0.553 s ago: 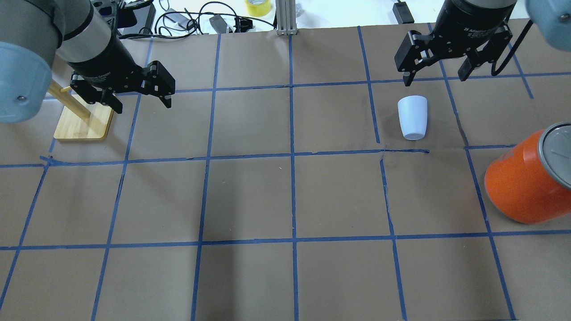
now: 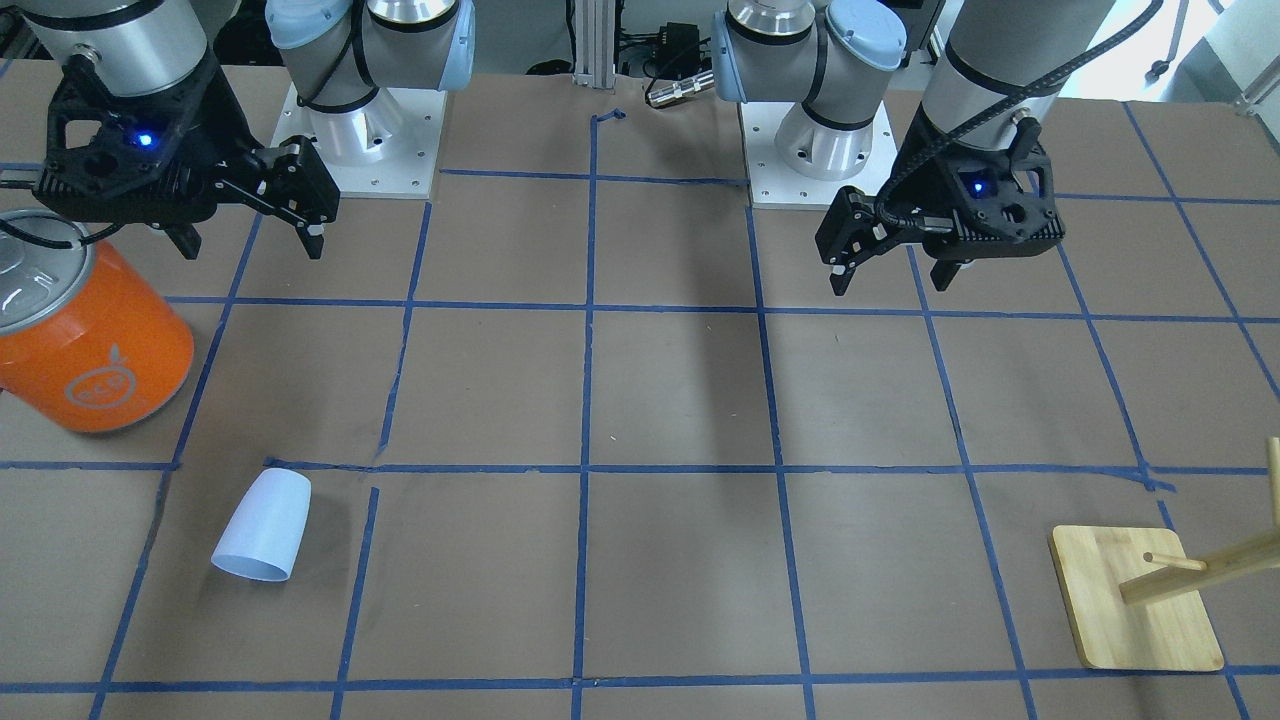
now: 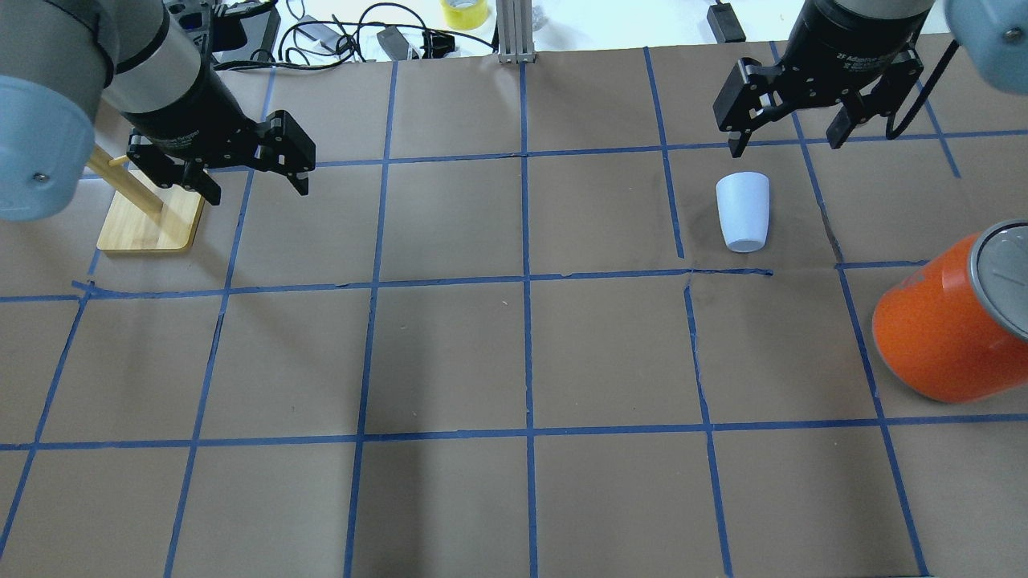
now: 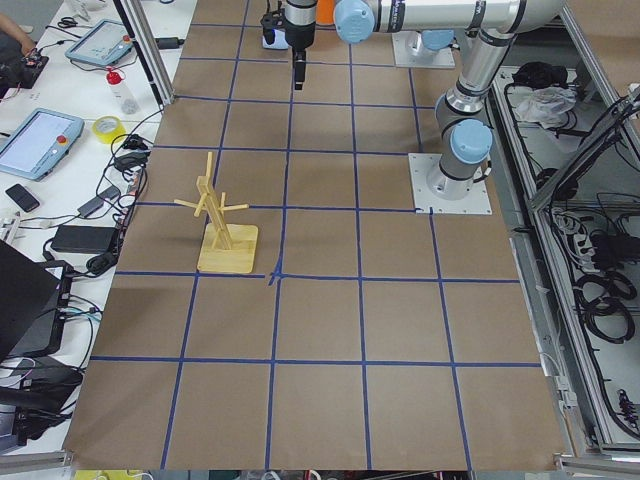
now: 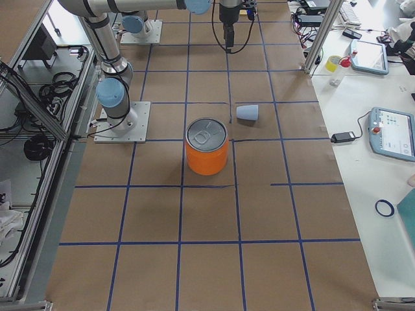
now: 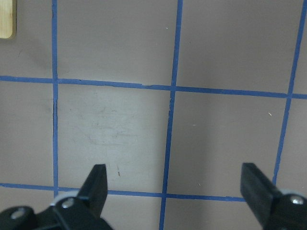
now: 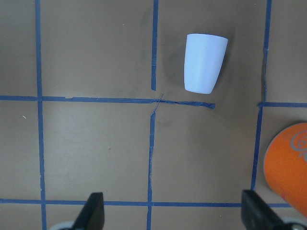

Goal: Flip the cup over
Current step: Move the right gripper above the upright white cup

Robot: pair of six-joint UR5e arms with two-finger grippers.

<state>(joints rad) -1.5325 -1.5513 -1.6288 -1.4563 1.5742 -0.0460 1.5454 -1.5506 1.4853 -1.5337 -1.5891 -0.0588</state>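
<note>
Brown gridded table (image 3: 450, 353) bears the cup (image 3: 743, 213) on its side. Left gripper (image 3: 257, 191) and right gripper (image 3: 785, 146) hang open, empty.

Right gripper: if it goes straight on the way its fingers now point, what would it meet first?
Probably the bare table paper. The right gripper points down, fingers open. In its wrist view the cup lies away from the line between them, and the orange can is further aside. Depth is unclear.

Table (image 3: 450, 361) with cup (image 3: 744, 212), can (image 3: 940, 329), wooden stand (image 3: 148, 221)
</note>
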